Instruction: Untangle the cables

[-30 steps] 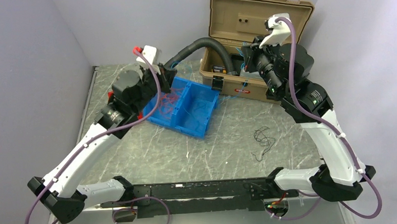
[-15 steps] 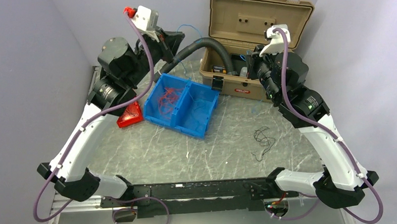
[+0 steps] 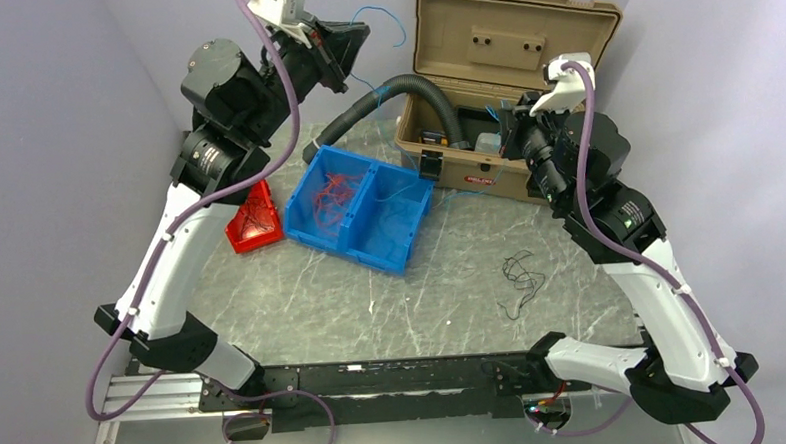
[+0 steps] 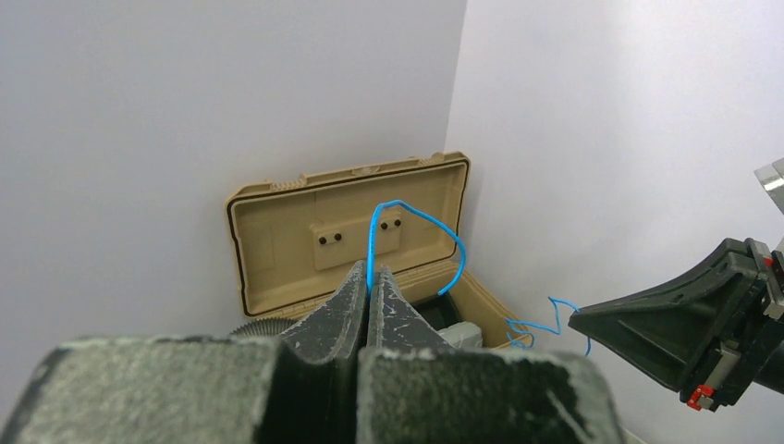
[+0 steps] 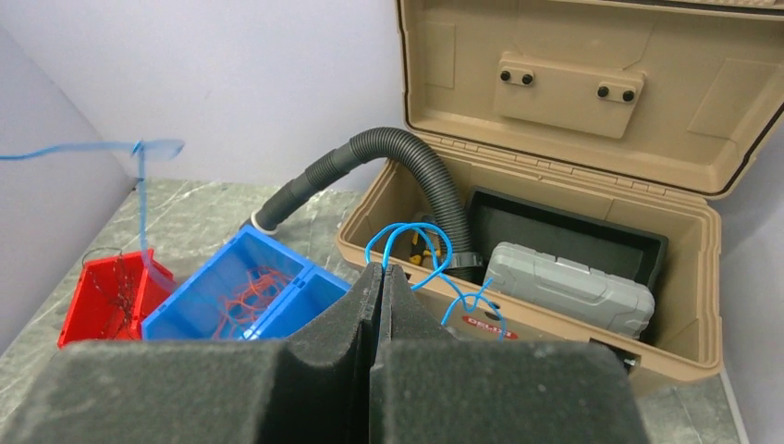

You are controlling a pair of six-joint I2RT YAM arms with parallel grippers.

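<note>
My left gripper (image 3: 361,30) is raised high above the table's back left, shut on a thin blue cable (image 3: 385,12). In the left wrist view that blue cable (image 4: 433,224) loops up from the closed fingertips (image 4: 368,275). It runs down toward my right gripper (image 3: 510,135), which is at the tan case's front and shut on a tangle of the same blue cable (image 5: 433,252). Red cables (image 3: 328,200) lie in the blue bin's (image 3: 370,253) left compartment and thin blue ones (image 3: 394,214) in its right. Black cables (image 3: 520,277) lie loose on the table.
An open tan case (image 3: 516,36) stands at the back right with a grey box (image 5: 573,287) inside. A thick grey corrugated hose (image 3: 383,92) arches out of it toward the blue bin. A small red bin (image 3: 252,223) sits left of the blue bin.
My left arm has risen from the blue bin to high above the table's back left, pulling the blue cable up and uncovering the red bin. My right gripper has drawn slightly back to the right.
</note>
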